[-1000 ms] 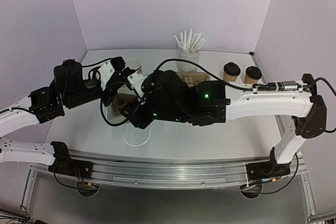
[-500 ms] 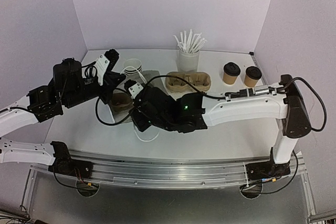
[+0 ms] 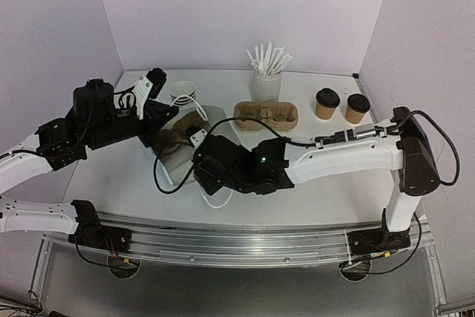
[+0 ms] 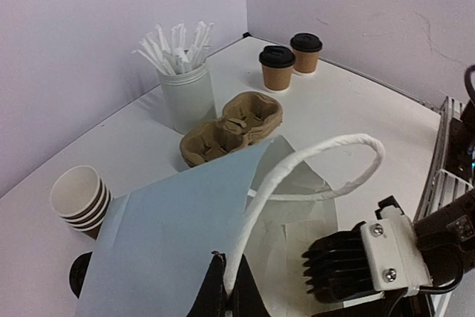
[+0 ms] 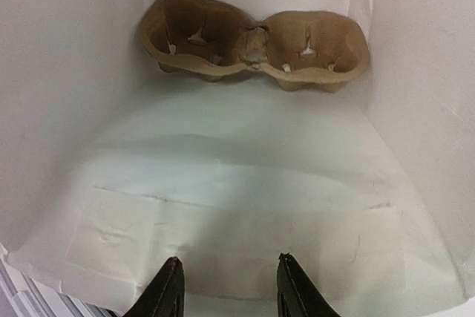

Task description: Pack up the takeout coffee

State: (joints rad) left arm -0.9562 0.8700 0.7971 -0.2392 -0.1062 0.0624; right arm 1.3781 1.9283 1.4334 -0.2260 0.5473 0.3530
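Note:
A white paper bag [image 4: 178, 235] lies on its side with its mouth held up. My left gripper [image 4: 230, 287] is shut on its twisted white handle [image 4: 297, 172]. One tan carrier [image 5: 252, 42] sits deep inside the bag, against its bottom. My right gripper [image 5: 226, 261] stands open just inside the bag's mouth, with nothing between its fingers [image 5: 169, 287]. From above, the right gripper [image 3: 199, 159] faces the bag [image 3: 204, 120]. A second tan carrier [image 3: 266, 115] rests behind the bag. Two lidded brown cups [image 3: 326, 103] [image 3: 357, 108] stand at the back right.
A stack of lidless brown cups [image 3: 185, 94] stands beside the left gripper [image 3: 163, 118]. A white cup of white sticks [image 3: 267, 79] is at the back, near the wall. The bag's other handle [image 3: 215, 198] trails toward the near table edge.
The right arm has swung lower and toward the near edge, bringing its gripper to the bag's mouth, and its jaws have narrowed a little. The left gripper has kept hold of the handle.

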